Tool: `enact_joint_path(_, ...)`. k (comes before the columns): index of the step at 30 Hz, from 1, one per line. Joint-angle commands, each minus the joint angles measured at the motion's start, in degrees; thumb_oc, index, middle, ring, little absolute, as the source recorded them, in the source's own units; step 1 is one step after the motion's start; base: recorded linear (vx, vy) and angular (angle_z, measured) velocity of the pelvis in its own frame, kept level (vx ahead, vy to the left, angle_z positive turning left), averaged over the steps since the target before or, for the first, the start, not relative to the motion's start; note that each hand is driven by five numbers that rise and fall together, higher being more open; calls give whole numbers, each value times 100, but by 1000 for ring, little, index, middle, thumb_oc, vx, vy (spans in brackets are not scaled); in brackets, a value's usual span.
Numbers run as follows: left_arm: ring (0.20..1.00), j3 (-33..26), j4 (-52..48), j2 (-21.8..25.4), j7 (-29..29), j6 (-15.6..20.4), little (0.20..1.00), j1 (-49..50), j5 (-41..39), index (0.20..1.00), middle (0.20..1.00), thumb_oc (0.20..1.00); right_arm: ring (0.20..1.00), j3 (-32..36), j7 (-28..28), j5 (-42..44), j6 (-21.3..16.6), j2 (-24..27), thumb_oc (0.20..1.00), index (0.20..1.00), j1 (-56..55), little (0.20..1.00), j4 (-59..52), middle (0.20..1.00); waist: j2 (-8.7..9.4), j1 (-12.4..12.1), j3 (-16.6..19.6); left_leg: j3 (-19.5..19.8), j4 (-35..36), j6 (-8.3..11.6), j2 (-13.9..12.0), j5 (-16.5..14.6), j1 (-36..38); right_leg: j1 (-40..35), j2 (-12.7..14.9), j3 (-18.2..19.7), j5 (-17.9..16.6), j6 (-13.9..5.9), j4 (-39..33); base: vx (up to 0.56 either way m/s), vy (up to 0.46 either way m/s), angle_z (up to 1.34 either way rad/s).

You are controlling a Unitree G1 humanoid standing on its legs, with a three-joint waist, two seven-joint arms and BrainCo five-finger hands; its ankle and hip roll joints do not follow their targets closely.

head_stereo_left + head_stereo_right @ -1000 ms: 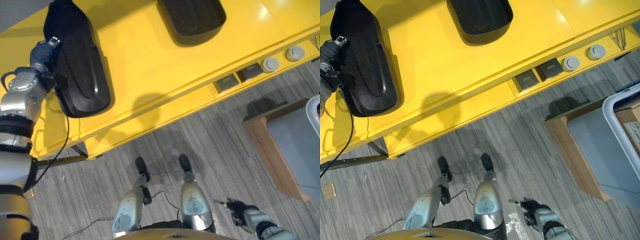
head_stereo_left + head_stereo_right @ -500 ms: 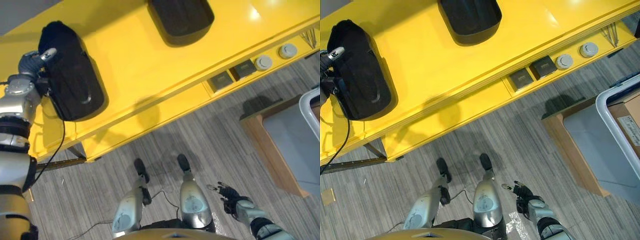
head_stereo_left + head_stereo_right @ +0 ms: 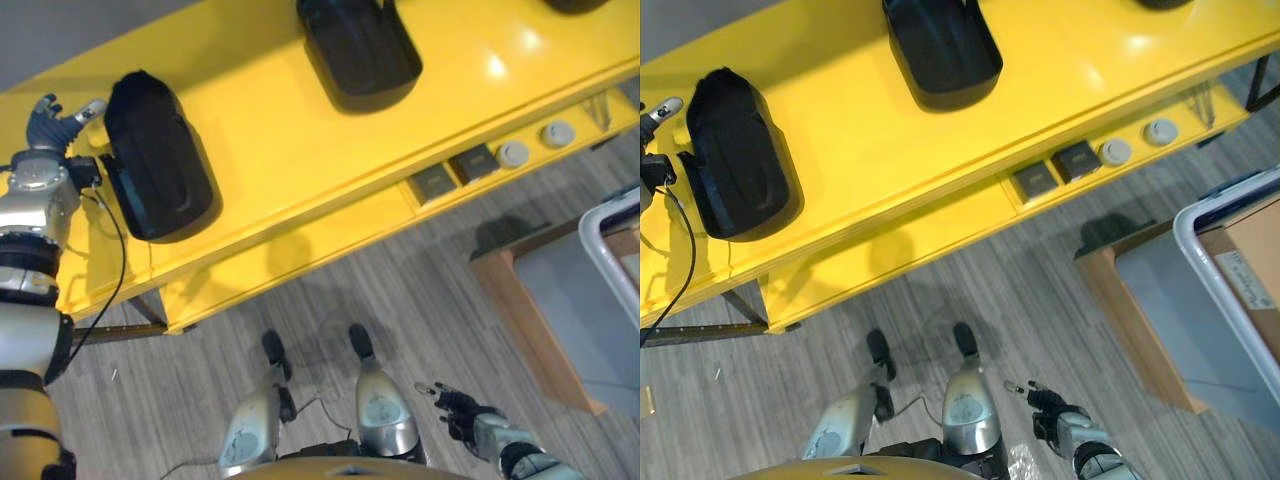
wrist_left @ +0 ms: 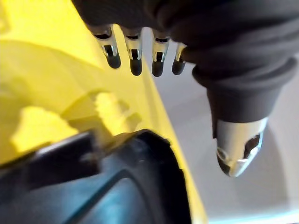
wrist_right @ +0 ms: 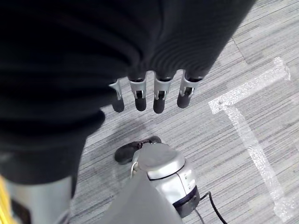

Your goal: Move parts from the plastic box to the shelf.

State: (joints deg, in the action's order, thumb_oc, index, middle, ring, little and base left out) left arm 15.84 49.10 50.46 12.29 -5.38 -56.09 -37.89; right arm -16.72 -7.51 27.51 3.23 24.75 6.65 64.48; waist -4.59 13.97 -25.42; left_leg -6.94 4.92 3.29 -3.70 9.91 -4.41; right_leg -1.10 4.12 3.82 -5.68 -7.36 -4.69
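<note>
Left hand (image 3: 52, 118) is hovering fingers spread, just beside black part (image 3: 155, 170) near yellow shelf (image 3: 300, 140) left end; right hand (image 3: 462, 412) is hanging open, empty.

Three black moulded parts (image 3: 155, 155) (image 3: 360, 45) flat on yellow shelf (image 3: 270, 130), well apart.

Grey striped carpet floor (image 3: 1060, 290), wooden stand (image 3: 1140, 310) at right.

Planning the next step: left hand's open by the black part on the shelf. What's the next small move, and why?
Probably draw the left hand back from the yellow shelf and turn toward the plastic box: the black part rests there, fingers clear of it, and the right hand hangs open.
</note>
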Motion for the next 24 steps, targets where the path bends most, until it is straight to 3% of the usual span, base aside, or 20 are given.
enact_joint_path(1, 1000, 67, -464, 332, 322, 1388, 1000, -467, 328, 1000, 1000, 1000, 1000, 47, -168, -136, -48, -55, 1000, 1000, -520, 1000, 274, 1000, 39, -149, 585, -124, 8, -49, 157, -935, 489, 200, -193, -229, 384, 327, 77, 51, -95, 11)
enact_joint_path(2, 1000, 65, -830, 348, 360, 1752, 1000, -450, 767, 1000, 1000, 1000, 1000, 114, -181, -174, -1, -114, 1000, 1000, -562, 1000, 362, 1000, 56, -207, 774, -154, 8, -49, 152, -962, 591, 62, -198, -285, 405, 315, 54, 53, -102, 17)
enact_joint_path(3, 1000, 61, -1197, 384, 317, 1843, 1000, -403, 692, 1000, 1000, 1000, 1000, 146, -166, -190, 30, -161, 1000, 1000, -589, 1000, 401, 1000, 73, -250, 903, -185, 8, -40, 143, -978, 652, -15, -198, -331, 418, 314, 41, 79, -95, 13)
enact_joint_path(5, 1000, -106, -1854, 357, 365, 1883, 1000, -150, 681, 1000, 1000, 1000, 1000, 174, -123, -237, 129, -259, 1000, 1000, -616, 1000, 443, 1000, 102, -360, 1159, -216, 8, -37, 127, -1005, 783, -186, -199, -417, 449, 317, 16, 67, -62, 9)
enact_joint_path(6, 940, -206, -2115, 339, 390, 1831, 940, -12, 730, 940, 940, 940, 1000, 181, -103, -268, 123, -287, 1000, 1000, -621, 1000, 462, 1000, 110, -395, 1238, -218, 8, -38, 121, -1017, 824, -240, -201, -442, 465, 327, 11, 50, -57, 4)
enact_joint_path(7, 476, -532, -2797, 205, 231, 1858, 476, 548, 736, 476, 476, 476, 1000, 159, -21, -577, -142, -398, 1000, 1000, -620, 1000, 449, 1000, 159, -515, 1444, -196, 8, -55, 113, -1063, 954, -402, -208, -497, 523, 357, 3, 31, -38, 3)
enact_joint_path(8, 369, -609, -3006, 171, 251, 1826, 369, 716, 768, 369, 369, 369, 1000, 142, 4, -603, -172, -417, 1000, 1000, -621, 1000, 442, 1000, 169, -542, 1476, -182, 8, -58, 114, -1072, 981, -437, -205, -510, 534, 362, 3, 16, -36, 7)
enact_joint_path(9, 200, -746, -3271, 94, 246, 1823, 200, 983, 698, 200, 200, 200, 1000, 120, 45, -642, -224, -451, 1000, 1000, -616, 1000, 425, 1000, 189, -588, 1524, -153, 8, -65, 117, -1086, 1020, -488, -200, -531, 553, 371, 3, -3, -19, 12)
enact_joint_path(11, 200, -1113, -3834, -211, 52, 1807, 200, 1681, 702, 200, 200, 200, 1000, 112, -3, -382, 38, -510, 1000, 1000, -609, 1000, 377, 1000, 238, -693, 1596, -74, 8, -96, 139, -1115, 1101, -600, -186, -562, 599, 385, 15, -8, -25, 12)
enact_joint_path(14, 200, -1468, -4494, -968, -377, 1951, 200, 2919, 512, 200, 200, 200, 1000, 278, 137, -193, -195, -660, 1000, 1000, -601, 1000, 382, 1000, 352, -909, 1671, 107, 8, -178, 194, -1186, 1222, -742, -167, -615, 662, 398, 55, 0, -21, 17)
enact_joint_path(15, 200, -1496, -4530, -985, -380, 1941, 200, 2971, 524, 200, 200, 200, 1000, 265, 138, -194, -199, -648, 1000, 1000, -616, 1000, 382, 1000, 343, -895, 1680, 110, 8, -180, 196, -1189, 1232, -753, -165, -617, 666, 397, 53, -10, -40, 44)
enact_joint_path(17, 200, -1426, -5003, -1663, -821, 1747, 200, 4064, 1062, 200, 200, 200, 1000, 453, 252, -179, -711, -710, 1000, 1000, -726, 1000, 235, 1000, 510, -1106, 1711, 300, 8, -295, 269, -1278, 1304, -850, -148, -712, 642, 364, 41, -20, -44, 46)
enact_joint_path(21, 200, -1327, -5082, -1752, -1088, 1669, 200, 4395, 1345, 200, 200, 200, 1000, 542, 387, -426, -756, -650, 1000, 1000, -761, 1000, 93, 1000, 554, -1149, 1715, 367, 8, -322, 301, -1310, 1305, -845, -154, -726, 619, 339, 33, 0, -8, 24)
enact_joint_path(24, 200, -1074, -5261, -1777, -1160, 1607, 200, 4652, 1638, 200, 200, 200, 1000, 589, 158, -618, -575, -565, 1000, 1000, -760, 1000, 119, 1000, 580, -1228, 1651, 426, 8, -354, 328, -1328, 1273, -815, -154, -787, 606, 329, 42, 1, -6, 2)
